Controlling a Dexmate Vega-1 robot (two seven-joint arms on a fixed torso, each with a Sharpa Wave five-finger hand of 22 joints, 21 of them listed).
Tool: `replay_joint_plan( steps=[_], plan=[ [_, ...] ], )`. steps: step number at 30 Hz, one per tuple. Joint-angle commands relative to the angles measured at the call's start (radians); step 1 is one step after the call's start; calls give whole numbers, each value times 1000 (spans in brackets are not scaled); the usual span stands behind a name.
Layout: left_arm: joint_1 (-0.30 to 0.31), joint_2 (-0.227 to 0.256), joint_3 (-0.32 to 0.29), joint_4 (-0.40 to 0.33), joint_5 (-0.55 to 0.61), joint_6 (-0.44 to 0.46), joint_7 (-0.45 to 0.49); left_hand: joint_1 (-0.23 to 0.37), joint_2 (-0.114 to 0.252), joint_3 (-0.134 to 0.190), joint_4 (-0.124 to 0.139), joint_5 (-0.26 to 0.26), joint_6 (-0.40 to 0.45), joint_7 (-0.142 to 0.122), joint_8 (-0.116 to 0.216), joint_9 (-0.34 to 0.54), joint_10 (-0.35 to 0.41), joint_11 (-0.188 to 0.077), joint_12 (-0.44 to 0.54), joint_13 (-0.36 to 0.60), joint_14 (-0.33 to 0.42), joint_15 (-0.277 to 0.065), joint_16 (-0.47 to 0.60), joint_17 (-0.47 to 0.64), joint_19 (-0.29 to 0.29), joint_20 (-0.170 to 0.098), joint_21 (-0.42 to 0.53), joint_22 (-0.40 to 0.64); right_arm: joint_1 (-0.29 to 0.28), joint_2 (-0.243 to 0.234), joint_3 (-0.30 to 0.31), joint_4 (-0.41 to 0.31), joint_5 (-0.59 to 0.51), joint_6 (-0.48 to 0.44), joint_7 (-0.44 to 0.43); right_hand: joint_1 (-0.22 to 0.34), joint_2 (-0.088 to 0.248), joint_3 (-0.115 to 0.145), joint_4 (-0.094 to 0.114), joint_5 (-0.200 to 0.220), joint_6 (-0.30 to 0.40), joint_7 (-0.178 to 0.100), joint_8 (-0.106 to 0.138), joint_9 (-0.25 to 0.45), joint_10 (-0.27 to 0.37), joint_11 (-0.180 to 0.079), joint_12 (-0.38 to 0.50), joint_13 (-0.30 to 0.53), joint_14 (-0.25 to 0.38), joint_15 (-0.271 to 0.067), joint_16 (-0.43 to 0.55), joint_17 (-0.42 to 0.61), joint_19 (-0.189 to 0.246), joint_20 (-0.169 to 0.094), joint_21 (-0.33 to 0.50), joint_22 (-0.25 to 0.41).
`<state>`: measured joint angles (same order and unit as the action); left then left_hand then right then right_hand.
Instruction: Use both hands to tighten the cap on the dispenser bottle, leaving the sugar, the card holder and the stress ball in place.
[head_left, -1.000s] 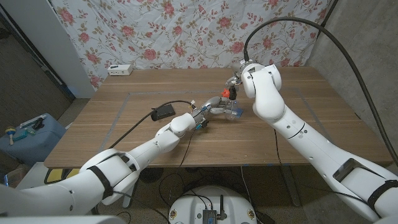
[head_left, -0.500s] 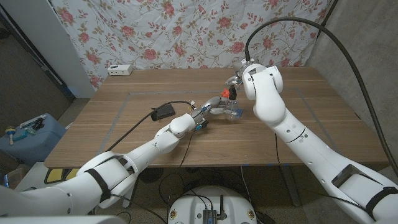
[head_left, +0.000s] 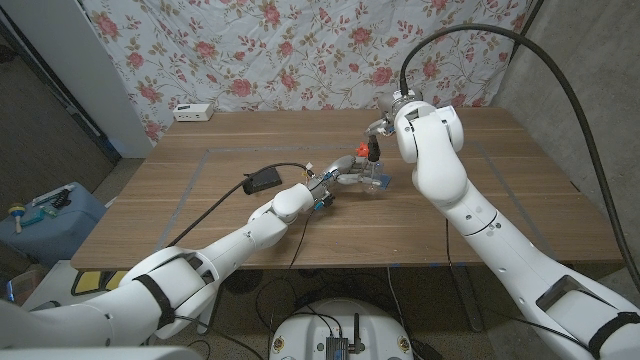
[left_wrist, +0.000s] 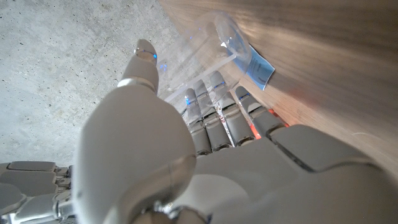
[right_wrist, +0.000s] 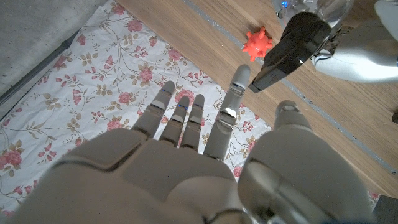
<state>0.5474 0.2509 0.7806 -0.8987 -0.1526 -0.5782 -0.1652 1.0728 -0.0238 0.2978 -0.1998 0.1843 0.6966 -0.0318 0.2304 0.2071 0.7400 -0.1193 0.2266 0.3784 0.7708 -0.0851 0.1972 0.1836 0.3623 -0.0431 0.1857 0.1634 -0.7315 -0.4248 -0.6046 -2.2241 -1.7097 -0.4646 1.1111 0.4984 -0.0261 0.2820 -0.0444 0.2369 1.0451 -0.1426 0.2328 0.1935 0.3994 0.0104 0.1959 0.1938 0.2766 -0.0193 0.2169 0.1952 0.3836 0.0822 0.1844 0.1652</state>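
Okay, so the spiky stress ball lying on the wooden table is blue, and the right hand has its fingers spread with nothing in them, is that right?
Not quite. The spiky stress ball is red-orange, not blue, as the right wrist view shows. It does lie on the wooden table, and the right hand has its fingers spread with nothing in them.

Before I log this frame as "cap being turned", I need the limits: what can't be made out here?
- Dispenser bottle cap: head view, too small, screened by the right hand.
- Left hand contact with the bottle: left wrist view, its own fingers cover it.
- Sugar and card holder: too small to identify.
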Motion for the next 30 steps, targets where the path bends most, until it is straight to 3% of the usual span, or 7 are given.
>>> replay_joint_plan(
  steps=[1, 10, 18, 24, 30],
  plan=[
    [-9, -4, -1, 20, 1, -23, -6, -40, 102, 57, 47, -1, 101, -25, 4, 1, 11, -1, 3, 2, 9, -79, 8, 2, -1, -87, 0, 2, -31, 2, 51, -52, 12, 39, -5, 29, 0, 10, -25, 7, -49, -8, -17, 7, -26, -1, -6, 6, -12, 2, -7, 3, -14, 1, -2, 4],
    [-16, -5, 0, 25, 3, -25, -10, -41, 101, 57, 48, -1, 100, -25, 3, 1, 10, 0, 2, 3, 8, -78, 7, 2, -1, -87, 0, 2, -41, -24, 97, -83, 88, 67, -8, 92, -5, 34, -77, 14, -178, -45, -44, 13, -97, 1, -15, 9, -59, 13, -20, 6, -40, 8, -3, 4],
    [-18, -6, 2, 24, 4, -18, -12, -41, 101, 57, 48, -2, 100, -27, 3, 1, 9, -2, 1, 3, 9, -78, 7, 2, -2, -87, -1, 2, -40, -66, 126, -92, 190, 85, -26, 163, -13, 62, -117, 29, -278, -78, -43, 18, -166, -11, -16, 11, -116, 19, -27, 9, -76, 19, -5, 4],
    [-19, -6, 3, 21, 7, -13, -11, -42, 102, 58, 48, -1, 100, -26, 2, 1, 10, 0, 1, 4, 7, -80, 7, 2, -2, -87, -1, 2, -39, -110, 141, -94, 276, 93, -54, 206, -26, 77, -125, 44, -334, -79, -39, 25, -233, -33, -20, 12, -158, 24, -28, 12, -113, 22, -7, 3],
    [-20, -7, 5, 20, 8, -10, -11, -42, 102, 58, 48, -2, 100, -26, 2, 1, 11, 1, 1, 4, 7, -80, 7, 3, -2, -87, -1, 2, -39, -161, 147, -95, 353, 98, -97, 240, -39, 86, -128, 62, -390, -79, -42, 28, -284, -32, -20, 13, -196, 36, -30, 13, -124, 25, -3, 3]
  ],
)
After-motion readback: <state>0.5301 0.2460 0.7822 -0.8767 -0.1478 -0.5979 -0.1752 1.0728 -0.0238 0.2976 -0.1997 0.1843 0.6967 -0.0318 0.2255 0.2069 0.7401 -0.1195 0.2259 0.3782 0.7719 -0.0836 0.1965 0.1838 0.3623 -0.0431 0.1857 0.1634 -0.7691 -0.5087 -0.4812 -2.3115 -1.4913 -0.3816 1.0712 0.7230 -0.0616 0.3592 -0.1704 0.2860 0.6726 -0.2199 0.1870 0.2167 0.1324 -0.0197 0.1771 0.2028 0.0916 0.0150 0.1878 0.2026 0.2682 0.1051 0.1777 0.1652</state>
